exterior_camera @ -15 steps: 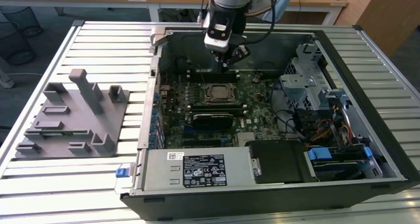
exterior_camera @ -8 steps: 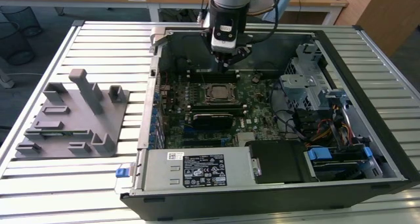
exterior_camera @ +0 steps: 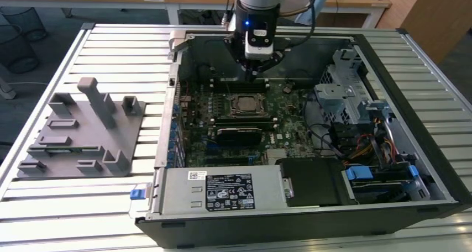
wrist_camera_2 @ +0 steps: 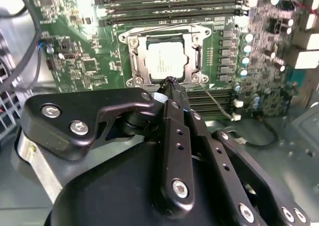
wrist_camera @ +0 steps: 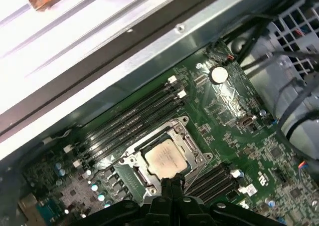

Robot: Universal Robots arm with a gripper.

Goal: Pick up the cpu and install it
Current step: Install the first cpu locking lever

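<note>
The cpu [exterior_camera: 244,104] [wrist_camera_2: 167,61] [wrist_camera: 167,159], a silver-grey square chip, lies flat inside the metal-framed socket [wrist_camera_2: 133,61] on the green motherboard [exterior_camera: 291,111]. The socket frame [wrist_camera: 130,161] surrounds it on all sides. My gripper [exterior_camera: 255,71] hangs above the board, a little toward the case's back wall from the socket. In both wrist views its black fingers [wrist_camera_2: 171,94] [wrist_camera: 169,186] are pressed together, with the tips [wrist_camera_2: 169,81] just short of the chip's edge. Nothing is held between them.
The open computer case [exterior_camera: 413,169] stands on a slatted table. Memory slots [wrist_camera: 130,117] flank the socket. A drive cage and cables [exterior_camera: 354,114] fill the exterior view's right, and a power supply [exterior_camera: 221,191] lies at the front. A grey fixture block [exterior_camera: 81,133] stands on the exterior view's left.
</note>
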